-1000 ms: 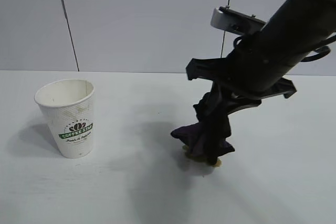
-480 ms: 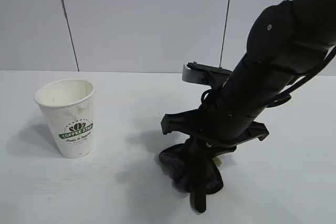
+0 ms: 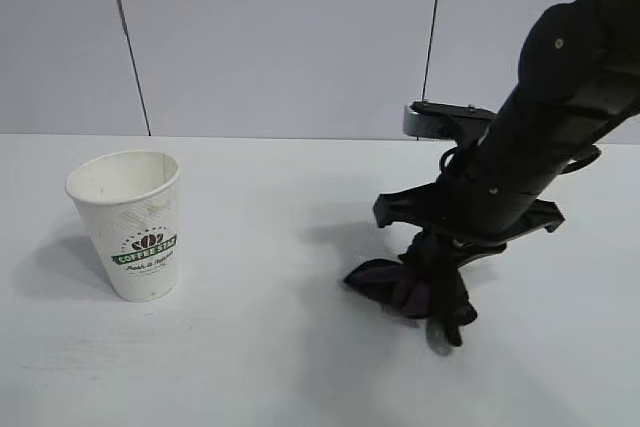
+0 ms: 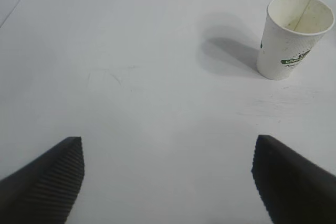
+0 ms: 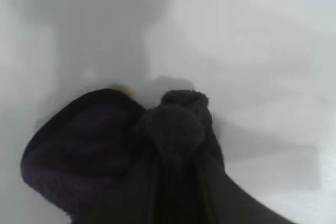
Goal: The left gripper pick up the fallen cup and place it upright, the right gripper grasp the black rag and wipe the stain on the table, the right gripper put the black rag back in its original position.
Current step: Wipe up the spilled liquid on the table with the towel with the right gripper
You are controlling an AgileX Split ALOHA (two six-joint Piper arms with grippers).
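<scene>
A: Step in hand is the wipe. Right hand (image 3: pixel 447 327) is clenched on the black rag (image 3: pixel 392 285) and pressing it onto the worktop (image 3: pixel 260 347), right of centre.

B: Stain?

A: Mostly hidden under the cloth. In the right wrist view only a tiny yellowish speck (image 5: pixel 124 88) peeks out at the rag's edge, so I'd judge some residue is left there.

B: Cup (image 3: pixel 133 224)?

A: Upright, well apart to the left, mouth up. That part looks done. Left hand (image 4: pixel 168 179) is released, fingers spread wide, hovering over bare worktop short of the cup, idle.

B: So how to do the wipe well?

A: Keep the rag flat-ish and loaded, not just dragged by the fingertips. The bunch trails to one side of the fingers, so sweep so the wide fold passes over that speck. Short overlapping strokes, steady downward pressure, grip kept tight so the cloth doesn't slip out.

B: Risks?

A: Fingertips scraping the worktop instead of cloth, or smearing liquid outward. Keep strokes away from the cup. Rag return not yet due.
</scene>
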